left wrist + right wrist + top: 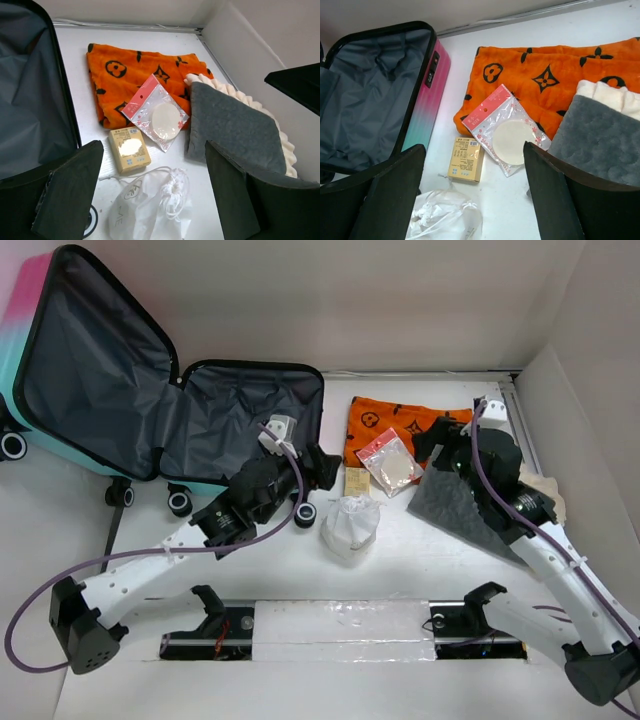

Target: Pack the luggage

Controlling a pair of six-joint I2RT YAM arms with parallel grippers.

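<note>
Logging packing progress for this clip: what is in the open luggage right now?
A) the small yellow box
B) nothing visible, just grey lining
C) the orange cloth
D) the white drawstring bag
B: the luggage shows only bare dark grey lining where it can be seen, while the orange cloth, yellow box and drawstring bag all lie on the table beside it.

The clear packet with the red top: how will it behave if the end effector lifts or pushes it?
The packet is glossy film, so probably light and slippery. The round pad inside looks soft, so it should bend, not break. Lying flat, partly on the orange cloth, it would likely slide, not roll.
</note>
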